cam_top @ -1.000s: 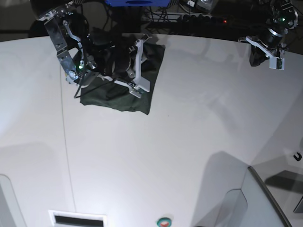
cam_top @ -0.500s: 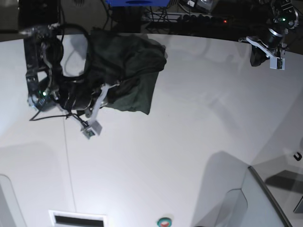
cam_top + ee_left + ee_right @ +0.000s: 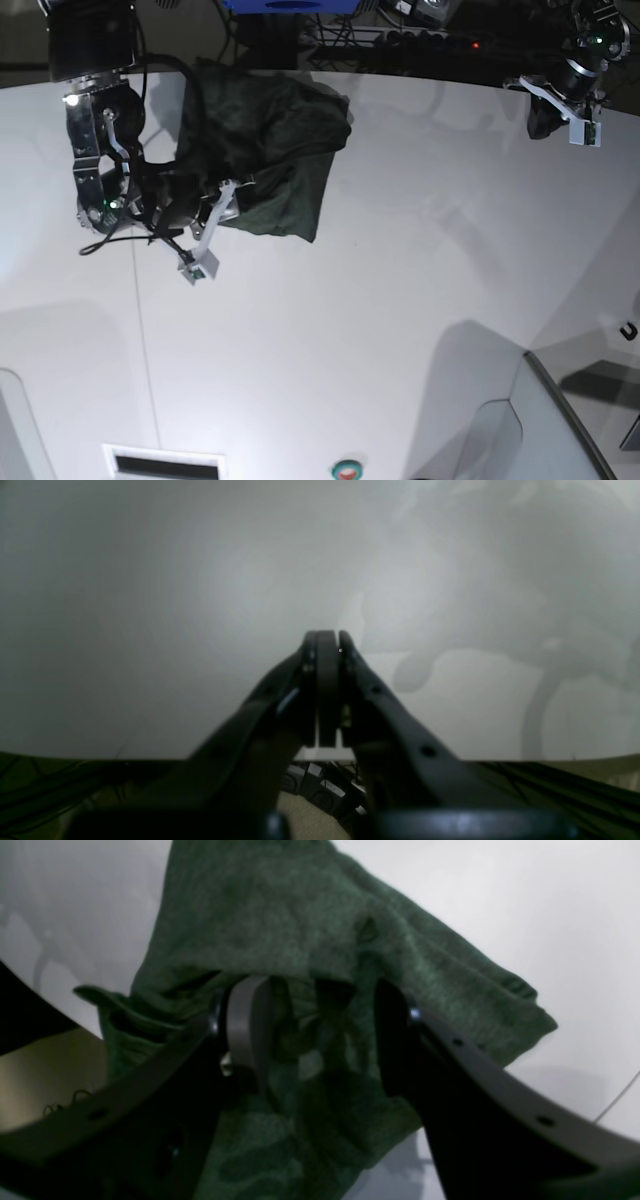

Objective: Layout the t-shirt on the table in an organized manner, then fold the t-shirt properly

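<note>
While the right gripper (image 3: 320, 1040) hangs at the near-left edge of the t-shirt (image 3: 270, 150), its jaws stand apart with green cloth bunched between and behind them; whether a fold is pinched I cannot tell. Shirt lies crumpled on the bench (image 3: 400, 330), toward the far-left part, running away from the jaws toward the far edge, long axis roughly near-to-far and slightly slanted. Right arm is practically on it, so that arm is the nearer one. Left gripper (image 3: 572, 118) sits well apart at the far right, jaws pressed together on nothing, over bare white bench. Behind the curved far edge: dark room, cables, a blue box (image 3: 290, 6).
</note>
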Tool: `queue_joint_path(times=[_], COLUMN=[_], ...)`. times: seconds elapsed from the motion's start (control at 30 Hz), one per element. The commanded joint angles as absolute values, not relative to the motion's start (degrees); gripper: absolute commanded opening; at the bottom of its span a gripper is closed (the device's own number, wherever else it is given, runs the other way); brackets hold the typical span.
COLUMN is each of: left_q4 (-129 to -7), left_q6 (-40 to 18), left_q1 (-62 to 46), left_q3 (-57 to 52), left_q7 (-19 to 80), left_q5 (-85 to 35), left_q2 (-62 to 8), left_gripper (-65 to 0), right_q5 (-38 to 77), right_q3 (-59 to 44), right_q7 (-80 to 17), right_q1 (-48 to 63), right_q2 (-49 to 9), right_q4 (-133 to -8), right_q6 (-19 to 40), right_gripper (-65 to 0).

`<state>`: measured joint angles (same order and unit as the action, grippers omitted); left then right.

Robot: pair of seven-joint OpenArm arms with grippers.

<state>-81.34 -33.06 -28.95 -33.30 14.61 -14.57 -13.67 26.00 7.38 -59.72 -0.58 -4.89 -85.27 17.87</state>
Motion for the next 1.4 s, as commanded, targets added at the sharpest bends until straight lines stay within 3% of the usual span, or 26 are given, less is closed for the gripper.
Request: queue_joint_path(times=[0.0, 0.17, 0.33, 0.67, 1.07, 1.37], left_q4=[-82.15, -82.15, -82.15, -82.15, -82.15, -82.15], left_q6=[-33.36, -33.36, -33.36, -33.36, -33.36, -33.36], left_q1=[-29.41, -29.41, -29.49, -29.49, -29.41, -29.41], left_q3=[-33.71, -33.71, -33.71, -33.71, -33.71, -33.71], left_q7=[13.49, 13.49, 13.49, 13.49, 13.49, 13.49], left_q5=[-15.16, -15.16, -15.16, -15.16, -15.16, -15.08], left_q2=[-14.55, -14.55, -14.55, -14.55, -14.55, -14.55], left_gripper=[-65.0, -65.0, -65.0, -65.0, -65.0, -65.0], right_q5=[26.68, 26.68, 26.68, 26.51, 26.24, 26.42], right_q3=[7.34, 7.60, 7.69, 9.45, 13.41, 13.41], right_q7=[-59.03, -58.95, -59.47, -62.90, -62.64, -60.18], right_q1=[-1.63, -2.95, -3.47, -4.79, -7.96, -11.21], right_q2=[-5.05, -5.05, -4.97, 1.63, 4.97, 6.90], right_q4=[-85.49, -83.03, -83.03, -83.47, -83.30, -75.56], right_q6=[18.24, 18.33, 20.79, 23.43, 23.08, 23.08], right_gripper=[-35.7, -52.8, -65.0, -64.5, -64.4, -64.4])
